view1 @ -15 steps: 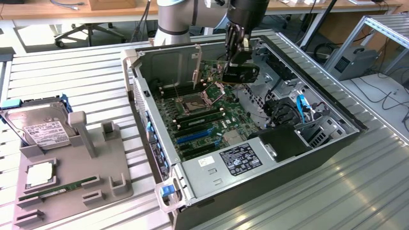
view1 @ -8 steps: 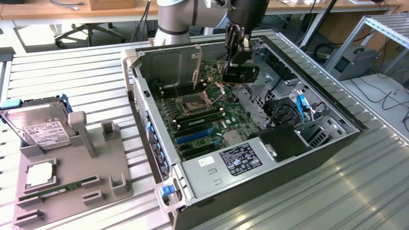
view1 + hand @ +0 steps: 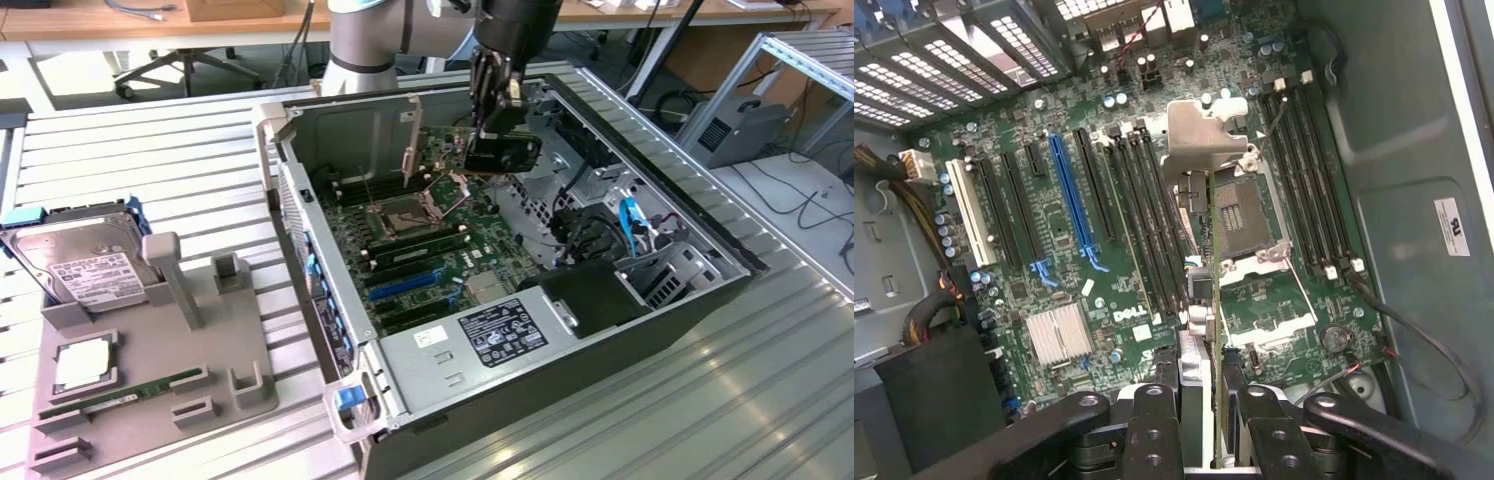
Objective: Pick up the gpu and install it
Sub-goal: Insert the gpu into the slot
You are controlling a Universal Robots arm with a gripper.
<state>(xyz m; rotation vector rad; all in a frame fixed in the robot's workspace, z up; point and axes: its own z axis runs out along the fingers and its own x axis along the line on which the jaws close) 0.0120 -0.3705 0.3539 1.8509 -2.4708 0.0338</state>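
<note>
My gripper hangs inside the open computer case, above the motherboard. It is shut on the gpu, a slim dark card held on edge with its silvery end bracket toward the case's rear wall. In the wrist view the gpu runs edge-on between the two black fingers, over the area between the memory slots and the open CPU socket. It is held above the board and sits in no slot. The blue expansion slot lies off to one side.
On the exterior view's left a grey fixture tray carries a silver hard drive, a CPU and a green RAM stick. A power supply and cable bundles crowd the case's near end.
</note>
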